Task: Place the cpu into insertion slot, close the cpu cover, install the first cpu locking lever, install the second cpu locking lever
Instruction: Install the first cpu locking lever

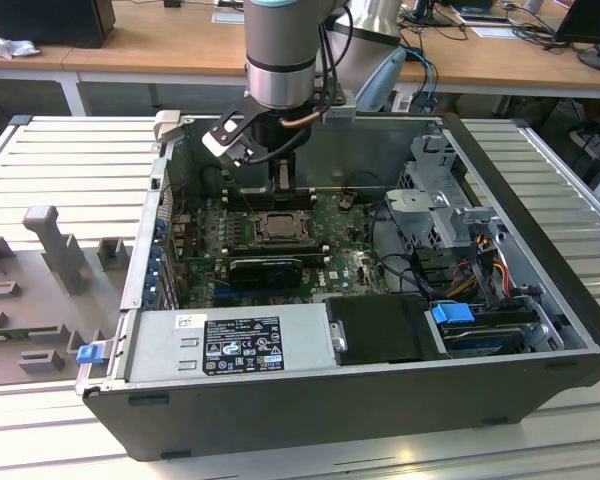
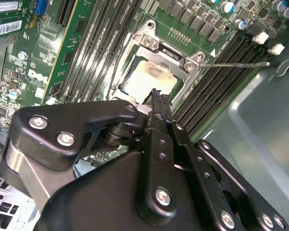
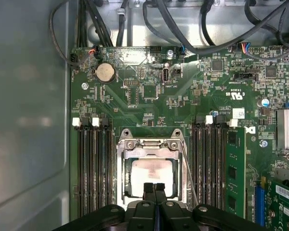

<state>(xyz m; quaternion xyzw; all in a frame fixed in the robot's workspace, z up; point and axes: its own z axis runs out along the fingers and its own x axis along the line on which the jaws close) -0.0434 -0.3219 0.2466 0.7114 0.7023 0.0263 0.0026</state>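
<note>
- Cpu (image 3: pixel 151 175), the small pale silvery-beige square chip, lies flat in the insertion slot (image 3: pixel 118 163), right at your gripper's (image 3: pixel 154 188) tip.
- Your two black fingers (image 3: pixel 148 190) are pressed together with nothing between them. They point down at the chip's near edge, but you cannot tell whether they touch it.
- Around the chip, the thin silvery cpu cover (image 3: pixel 151 144) lies down flat, and the chip's top shows through its cut-out.
- One thin wire locking lever (image 2: pixel 236 64) juts away from the socket, out over the long black memory slots (image 3: pixel 94 168).
- Beyond that you have the green motherboard (image 3: pixel 149 91) inside the open dark grey computer case (image 1: pixel 380 400), with the arm (image 1: pixel 280 50) reaching in from above.
</note>
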